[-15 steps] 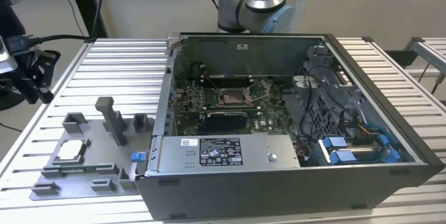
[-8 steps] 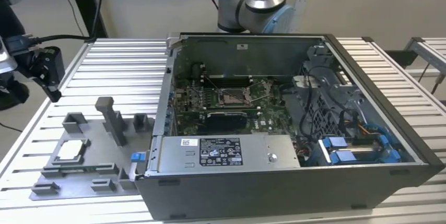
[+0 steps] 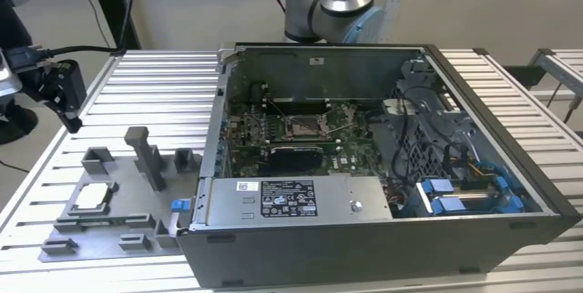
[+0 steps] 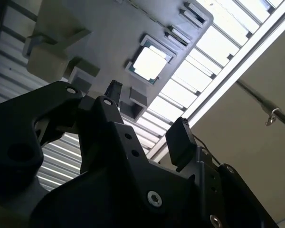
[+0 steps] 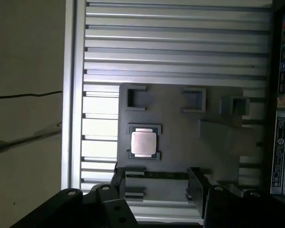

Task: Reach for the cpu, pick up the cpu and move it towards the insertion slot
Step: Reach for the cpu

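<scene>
Currently the end effector [image 5: 156, 183] hangs wide open and empty, its two fingers [image 5: 198, 185] spread with nothing between them, as the first wrist view shows. It is up in the air, well apart from the case [image 3: 364, 252], out past the case's side on the exterior view's left. From there it looks down at the cpu [image 5: 143, 143], which it is not touching. The reach seems barely begun, and the broad opening is probably meant to pass over the chip's edges.

The cpu lies flat, metal top up, in a square nest on the grey fixture plate [image 3: 128, 201]. The plate rests on the slatted tabletop [image 3: 155, 81], just beside the same side of the case. The raised blocks round the nest likely hold the chip square and in a known spot, while its flat top stays clear for a grasp from above.

The insertion slot [image 3: 301, 127] sits on the board inside the case, near the middle of the case floor. With the case lying on its side and its panel off, the slot faces upward, apparently so that it can be reached straight down. I cannot tell whether its lever is up.
</scene>
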